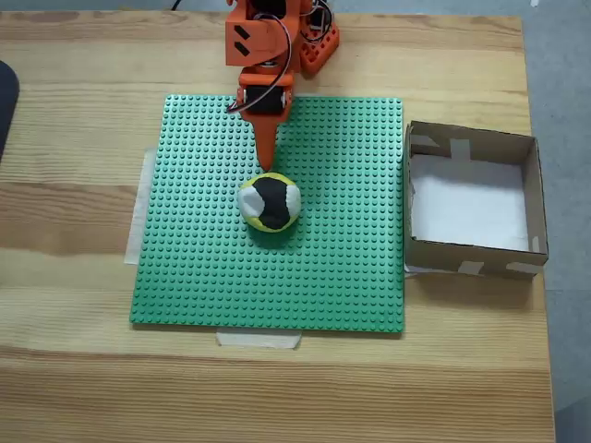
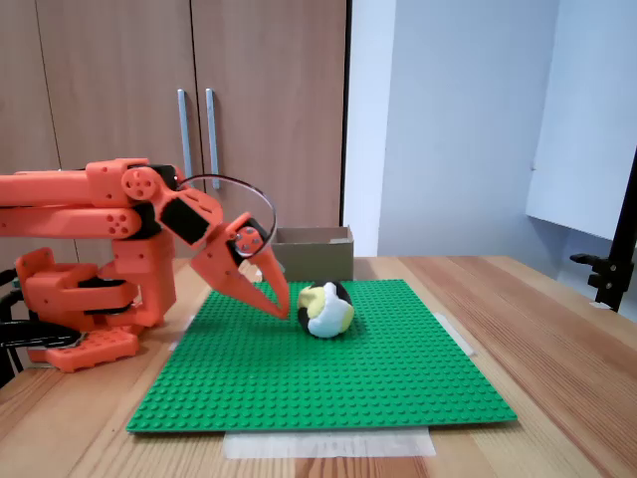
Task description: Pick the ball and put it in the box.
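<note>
Both fixed views are bright and evenly lit, with soft, diffuse light and no harsh glare. In a fixed view from above, the ball (image 1: 270, 203) throws a faint, short shadow onto the plate (image 1: 323, 277) toward the table's near edge, and the box (image 1: 473, 199) has a shaded inner wall on its far side while its white bottom looks nearly washed out. In a fixed view from the side, the ball (image 2: 325, 309) has a small dark shadow beneath it. Both pictures are slightly soft, with mild compression grain; edges show little distortion.
</note>
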You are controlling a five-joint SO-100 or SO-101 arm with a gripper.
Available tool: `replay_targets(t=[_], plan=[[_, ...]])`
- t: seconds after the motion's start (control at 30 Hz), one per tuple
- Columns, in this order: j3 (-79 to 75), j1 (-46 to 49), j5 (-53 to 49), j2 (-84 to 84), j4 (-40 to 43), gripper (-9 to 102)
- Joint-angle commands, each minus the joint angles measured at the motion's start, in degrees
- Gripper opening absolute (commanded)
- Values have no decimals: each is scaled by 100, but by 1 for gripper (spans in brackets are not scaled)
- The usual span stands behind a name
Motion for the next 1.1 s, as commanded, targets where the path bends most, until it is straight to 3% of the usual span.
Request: replay_targets(t=[0.0,0.73,1.07], plan=[[-492,53,44,-290,79,-1],[-4025,-26,580,-3850,1178,0],[-5344,9,457,-5256,1626,6]])
